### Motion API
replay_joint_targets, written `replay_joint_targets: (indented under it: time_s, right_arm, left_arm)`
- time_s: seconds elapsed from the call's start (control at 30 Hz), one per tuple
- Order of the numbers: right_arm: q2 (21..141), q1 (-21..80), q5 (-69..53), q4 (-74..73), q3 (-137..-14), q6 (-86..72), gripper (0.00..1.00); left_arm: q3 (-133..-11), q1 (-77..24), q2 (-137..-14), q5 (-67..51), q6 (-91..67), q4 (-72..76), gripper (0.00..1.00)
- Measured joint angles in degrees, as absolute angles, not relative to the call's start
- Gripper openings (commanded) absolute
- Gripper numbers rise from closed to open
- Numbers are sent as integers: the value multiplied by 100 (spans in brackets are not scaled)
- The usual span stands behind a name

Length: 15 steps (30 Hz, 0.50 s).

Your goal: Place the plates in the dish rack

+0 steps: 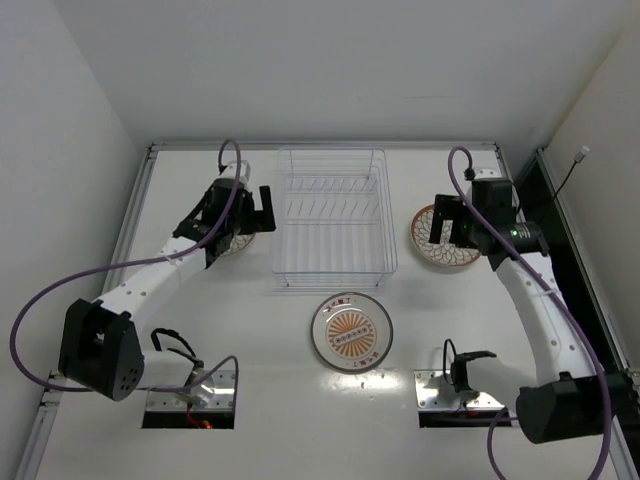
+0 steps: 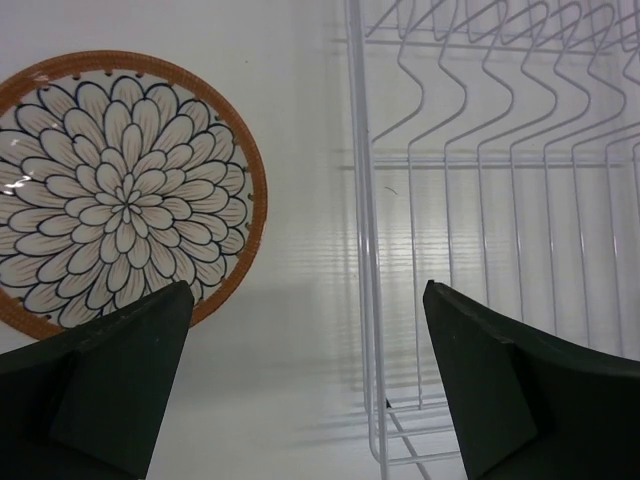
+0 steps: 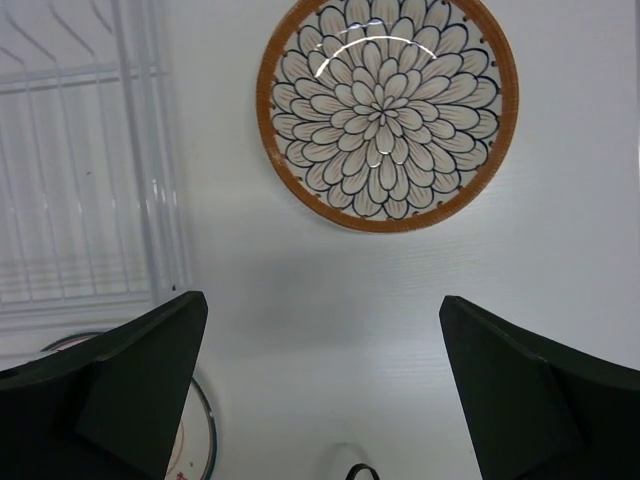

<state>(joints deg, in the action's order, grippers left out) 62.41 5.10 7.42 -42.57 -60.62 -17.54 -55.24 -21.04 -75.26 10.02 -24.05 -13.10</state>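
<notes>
Alignment matters: left gripper (image 2: pixel 305 290) and right gripper (image 3: pixel 322 300) gape empty; we should straddle the upper-left plate (image 2: pixel 120 190) rim squarely.

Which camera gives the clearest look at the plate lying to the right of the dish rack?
Right wrist: the right-hand plate lies whole and large, petal pattern sharp. Top external shows the plate small, partly under the right arm. Left wrist misses it, showing another plate.

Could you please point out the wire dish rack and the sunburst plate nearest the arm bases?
Silvery-white wire dish rack (image 1: pixel 330 238): top external view, its bare floor rods.
Round white plate with orange sunburst (image 1: pixel 351 332): top external view, its centre.
</notes>
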Motion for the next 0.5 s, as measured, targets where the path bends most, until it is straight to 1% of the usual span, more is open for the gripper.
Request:
replay_joint_targets:
  time_s: [0.13,0.2,0.3,0.4,0.5]
  right_arm:
    - [6759,449,1004,-4449,-6368,-1758,100]
    - [7229,384,1072,-4519,-6584,-1739,100]
    - [8232,130,1081,-4676,-7039,-1745,100]
    - [9251,-399,637,-4670,-7513,-1833,100]
    - [9861,-1070,67,-4554,-7644,-2071,100]
  left_arm:
    - [-5524,-2104,-7279,1328,-2403,-1413,100]
    - [-5524,-2104,-7111,1507,-2397,-1411,100]
    - [-5524,-2104,-6914,1726,-2338,-1406,100]
    - [-5524,-2104,-6855,1931,-2290,-1409,100]
    - [-5524,-2106,-6860,2095,-2252,-1415,100]
